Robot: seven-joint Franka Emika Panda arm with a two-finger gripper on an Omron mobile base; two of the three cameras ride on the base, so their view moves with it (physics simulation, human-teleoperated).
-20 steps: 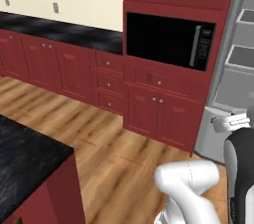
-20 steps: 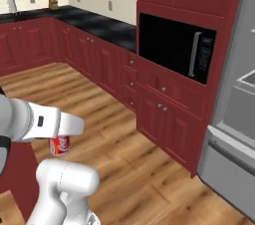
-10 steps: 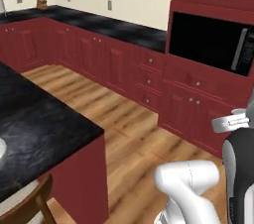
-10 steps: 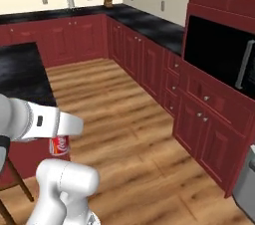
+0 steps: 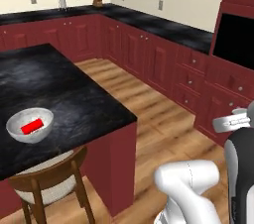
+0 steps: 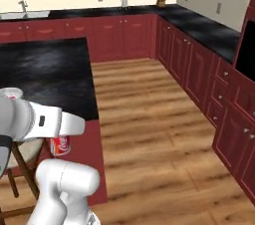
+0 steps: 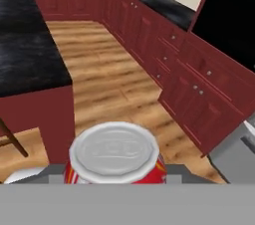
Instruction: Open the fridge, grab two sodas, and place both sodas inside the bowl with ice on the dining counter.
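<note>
The gripper (image 7: 114,181) is clamped on 1 soda can (image 7: 114,159) (kept upright for carrying) because the bowl with ice (image 5: 30,125) already holds 1 can (image 5: 31,126) on the dining counter (image 5: 74,94).

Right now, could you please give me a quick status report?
Claw shut on a soda. Another soda lies in the bowl on the dining counter. A stool stands beside it.

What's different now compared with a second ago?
The base has turned left: the fridge slid out to the right, the microwave moved to the right edge, and the dining counter with its bowl, one soda already inside, came into view. The hand stays closed on the second soda.
</note>
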